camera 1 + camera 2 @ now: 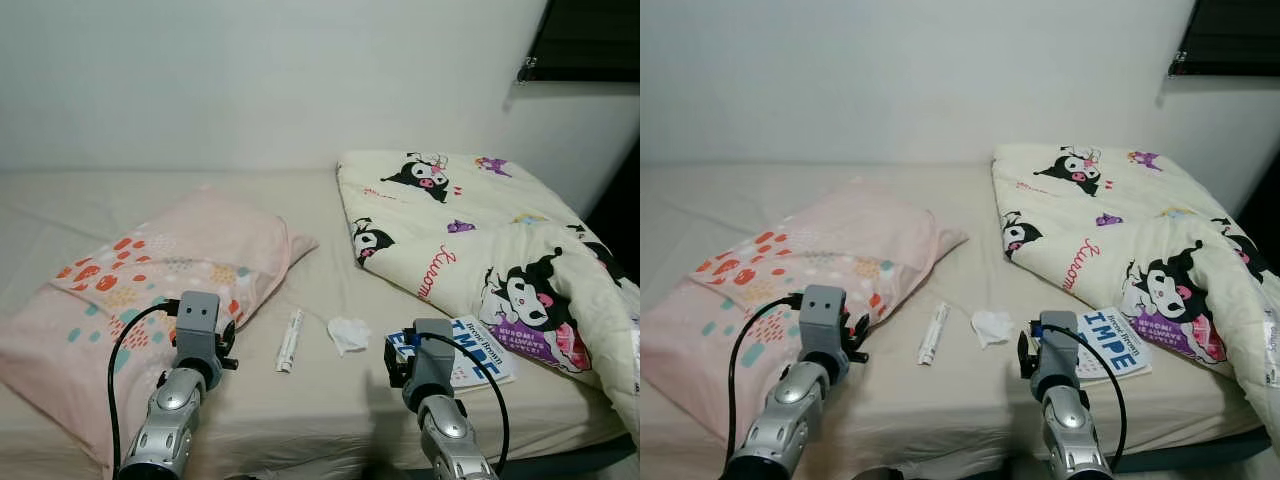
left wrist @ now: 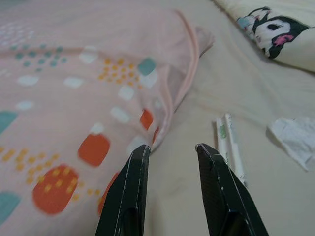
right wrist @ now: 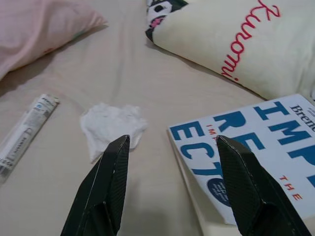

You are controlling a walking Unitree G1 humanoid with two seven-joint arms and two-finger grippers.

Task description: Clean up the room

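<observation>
— Both silver arms are up at the foot of the bed. The right gripper [image 3: 170, 140] has its black fingers spread wide with nothing between them, poised over the sheet between the crumpled white tissue [image 3: 112, 125] and the white paperback book with blue lettering [image 3: 256, 147].

— And the left gripper [image 2: 170, 150]?

— Parted a little, also empty, at the edge of the pink pillow with orange and teal spots [image 1: 150, 270]. Just beside it lies the slim white tube [image 1: 289, 340], flat on the beige bedsheet [image 1: 330, 410].

— Which piece goes first, you reckon?

— My guess is the tissue. It's feather-light and soft, so it'll squash down; pinch the bulky middle, not a loose corner. The tube looks stiff and smooth, so it may roll; take it across the middle. The book is flat and heavier, best lifted by its near edge.

— Further back?

— The cream quilt printed with black cartoon characters [image 1: 470, 230] is heaped on the right, against the pale wall [image 1: 250, 80].
</observation>
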